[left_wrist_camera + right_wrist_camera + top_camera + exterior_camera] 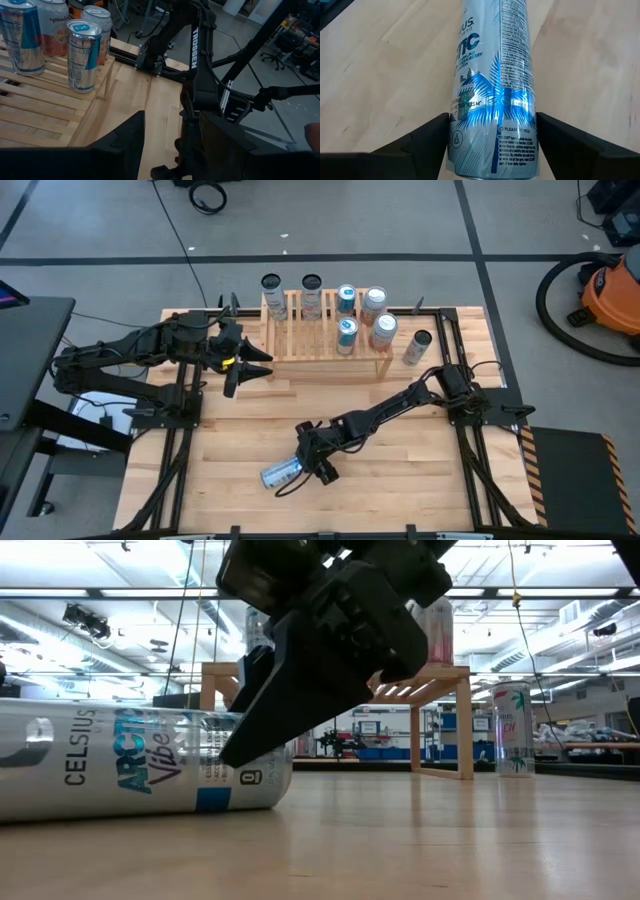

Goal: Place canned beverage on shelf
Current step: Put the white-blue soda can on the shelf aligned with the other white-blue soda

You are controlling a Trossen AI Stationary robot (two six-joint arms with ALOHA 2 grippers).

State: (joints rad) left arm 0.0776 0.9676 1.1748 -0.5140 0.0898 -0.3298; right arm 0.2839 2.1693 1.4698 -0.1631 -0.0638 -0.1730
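The Celsius can (pixel 281 473) is lying on its side on the counter (pixel 400 480), well apart from the slatted shelf (pixel 310 340), with the right hand (pixel 312 463) straddling its end, fingers (pixel 420 145) hugging both flanks. Being round, it risks rolling or slipping free during lifting, and tipping it upright among the standing cans (pixel 360 315) could topple them. The left hand (pixel 250 370) is waiting beside the shelf, fingers half open.

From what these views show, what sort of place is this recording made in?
Probably a robotics lab or workshop: grey taped floor, an orange shop vacuum beside the table, and ceiling strip lights with workbenches behind the shelf.
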